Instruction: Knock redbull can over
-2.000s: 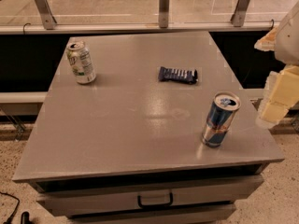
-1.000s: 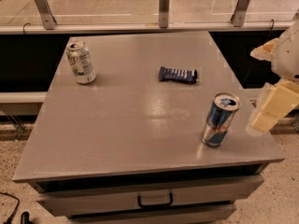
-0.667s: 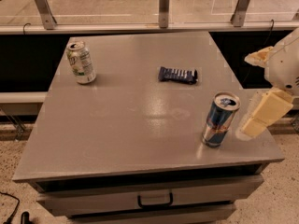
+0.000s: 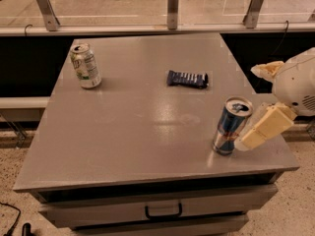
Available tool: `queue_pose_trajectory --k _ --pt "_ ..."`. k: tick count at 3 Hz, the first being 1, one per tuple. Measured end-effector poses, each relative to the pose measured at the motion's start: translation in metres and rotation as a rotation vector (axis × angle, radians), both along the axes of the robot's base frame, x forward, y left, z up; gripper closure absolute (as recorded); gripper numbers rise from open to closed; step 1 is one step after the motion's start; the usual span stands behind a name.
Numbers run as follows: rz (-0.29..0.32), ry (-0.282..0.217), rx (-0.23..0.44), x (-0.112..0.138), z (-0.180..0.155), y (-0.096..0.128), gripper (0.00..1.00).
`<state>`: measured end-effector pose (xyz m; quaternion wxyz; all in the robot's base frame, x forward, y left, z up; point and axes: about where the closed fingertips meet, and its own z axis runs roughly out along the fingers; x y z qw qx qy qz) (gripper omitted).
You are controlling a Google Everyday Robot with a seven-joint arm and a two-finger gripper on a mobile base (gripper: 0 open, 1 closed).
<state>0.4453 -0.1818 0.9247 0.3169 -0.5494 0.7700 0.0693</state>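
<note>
The redbull can (image 4: 230, 126), tall, slim, blue and silver with a red mark, stands upright near the front right corner of the grey table (image 4: 133, 127). My gripper (image 4: 261, 131) comes in from the right edge, cream-coloured, its tip low and right beside the can's right side, touching or almost touching it. The white arm housing (image 4: 295, 82) sits above and behind it.
A white-and-green soda can (image 4: 85, 66) stands upright at the table's back left. A dark blue snack packet (image 4: 187, 78) lies flat at the back centre-right. A drawer with a dark handle (image 4: 163, 212) is under the table's front edge. A railing runs behind.
My gripper has moved left and down from beyond the table's right edge until it is right beside the redbull can. The can still stands upright in the same place.
</note>
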Motion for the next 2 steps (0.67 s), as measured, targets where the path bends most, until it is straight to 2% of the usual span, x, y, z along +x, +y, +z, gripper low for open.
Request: queue_pose_trajectory --k 1,2 --pt "-0.003 -0.027 0.101 0.0032 -0.0058 0.0078 0.03" --pt "-0.002 -0.036 0.139 0.0051 -0.0084 0.0113 0.25"
